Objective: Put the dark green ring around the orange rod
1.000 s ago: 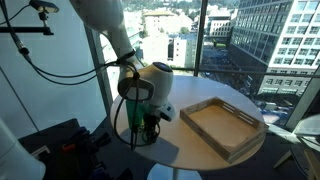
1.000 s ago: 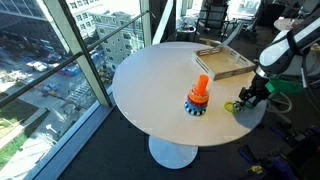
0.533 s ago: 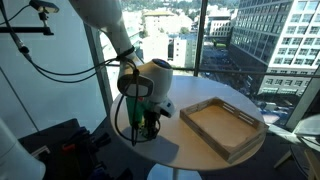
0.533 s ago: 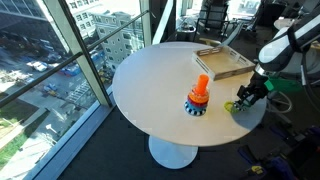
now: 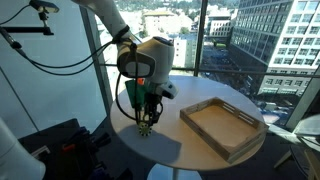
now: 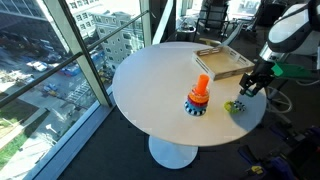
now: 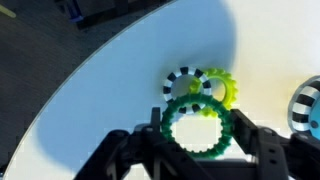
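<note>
In the wrist view my gripper is shut on the dark green ring, one finger on each side, and holds it above the white table. Below it lie a yellow ring and a black-and-white ring. In an exterior view the gripper hangs above the yellow ring near the table's edge. The orange rod stands upright on its dark base mid-table, a short way from the gripper. The gripper also shows in an exterior view.
A wooden tray stands on the round white table beyond the rod; it also shows in an exterior view. Tall windows surround the table. A striped blue-and-white piece sits at the wrist view's right edge.
The gripper has risen from the table surface with the dark green ring in it. The yellow ring has stayed on the table.
</note>
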Controlling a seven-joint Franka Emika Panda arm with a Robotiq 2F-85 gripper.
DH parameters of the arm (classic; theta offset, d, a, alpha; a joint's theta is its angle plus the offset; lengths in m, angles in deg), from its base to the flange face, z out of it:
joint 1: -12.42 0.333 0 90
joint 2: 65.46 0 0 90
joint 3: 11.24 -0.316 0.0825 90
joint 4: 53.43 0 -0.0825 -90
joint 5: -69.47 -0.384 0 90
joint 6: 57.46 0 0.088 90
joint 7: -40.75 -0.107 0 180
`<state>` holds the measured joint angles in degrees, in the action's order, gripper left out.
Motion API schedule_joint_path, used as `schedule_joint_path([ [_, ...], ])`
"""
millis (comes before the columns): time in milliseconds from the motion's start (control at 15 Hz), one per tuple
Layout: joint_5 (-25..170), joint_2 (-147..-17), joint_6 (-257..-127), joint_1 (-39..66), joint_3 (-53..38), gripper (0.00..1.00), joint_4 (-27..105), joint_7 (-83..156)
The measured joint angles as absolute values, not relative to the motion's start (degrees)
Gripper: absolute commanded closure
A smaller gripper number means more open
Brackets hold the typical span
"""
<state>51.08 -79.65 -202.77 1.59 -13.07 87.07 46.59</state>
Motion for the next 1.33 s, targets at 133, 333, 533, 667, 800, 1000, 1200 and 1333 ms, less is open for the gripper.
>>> schedule_joint_path([
  [133,51.8,-76.3,-199.8,2.8,-12.4,0.56,87.0,46.4],
  [333,53.4,-71.3,-195.8,4.4,-11.5,0.56,87.0,45.9],
  [533,54.8,-66.9,-193.6,6.1,-11.3,0.56,87.0,45.0],
  [667,55.7,-64.2,-192.2,7.7,-11.4,0.56,87.0,44.4],
  [800,57.1,-61.7,-190.6,9.3,-11.5,0.56,87.0,43.6],
  [1000,60.2,-58.7,-188.6,11.5,-12.3,0.56,87.0,41.0],
  [1200,62.2,-56.6,-187.9,13.1,-13.5,0.56,86.9,39.0],
  [1333,62.3,-56.1,-187.9,14.2,-14.2,0.56,86.7,38.6],
])
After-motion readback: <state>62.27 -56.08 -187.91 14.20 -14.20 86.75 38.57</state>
